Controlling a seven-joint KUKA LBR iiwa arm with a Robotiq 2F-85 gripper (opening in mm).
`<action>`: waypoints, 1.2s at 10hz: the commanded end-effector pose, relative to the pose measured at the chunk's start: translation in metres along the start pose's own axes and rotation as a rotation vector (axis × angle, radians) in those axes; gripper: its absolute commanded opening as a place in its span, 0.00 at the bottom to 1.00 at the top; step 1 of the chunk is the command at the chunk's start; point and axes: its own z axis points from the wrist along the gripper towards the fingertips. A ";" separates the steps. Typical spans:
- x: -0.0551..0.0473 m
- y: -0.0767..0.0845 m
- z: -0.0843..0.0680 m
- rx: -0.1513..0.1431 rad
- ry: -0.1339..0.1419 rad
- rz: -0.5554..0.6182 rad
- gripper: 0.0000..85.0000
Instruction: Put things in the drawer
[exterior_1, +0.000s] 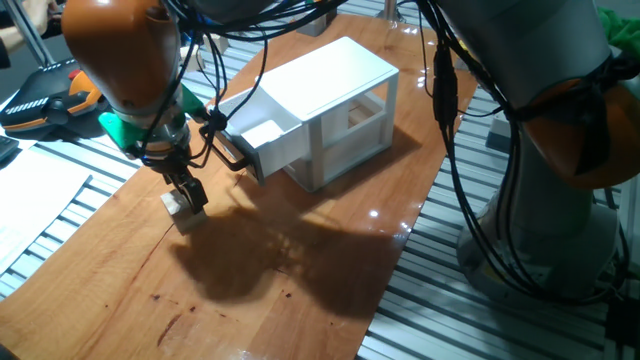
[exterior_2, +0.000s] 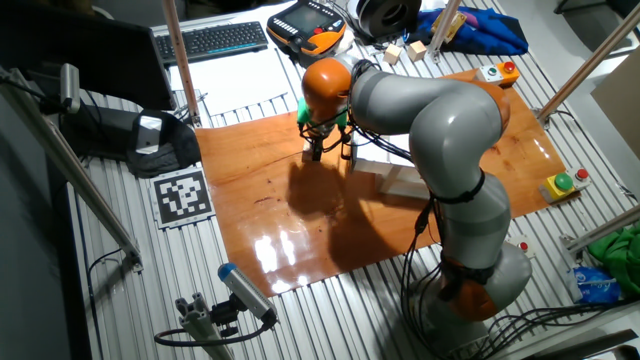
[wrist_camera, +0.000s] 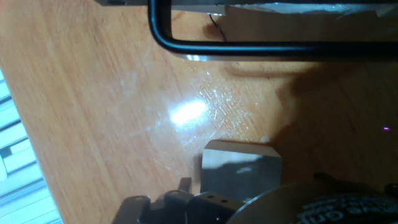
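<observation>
Drawer (exterior_1: 262, 133): pulled open, centre frame | cube (exterior_1: 184, 211): on table (exterior_1: 300, 290), left of centre, not stowed | gripper (exterior_1: 190, 194): at cube (whether gripped unclear) | left: grasp if not yet held, lift, carry, drop in.

Bright overhead glare on table (exterior_1: 300, 290); soft shadows.

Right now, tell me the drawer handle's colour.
Black; the handle shows best in the hand view.
</observation>
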 end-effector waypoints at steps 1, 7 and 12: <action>-0.001 -0.002 0.003 -0.007 0.003 -0.012 1.00; 0.002 -0.001 0.000 0.037 0.008 -0.019 1.00; 0.002 -0.001 0.000 0.117 0.017 -0.038 1.00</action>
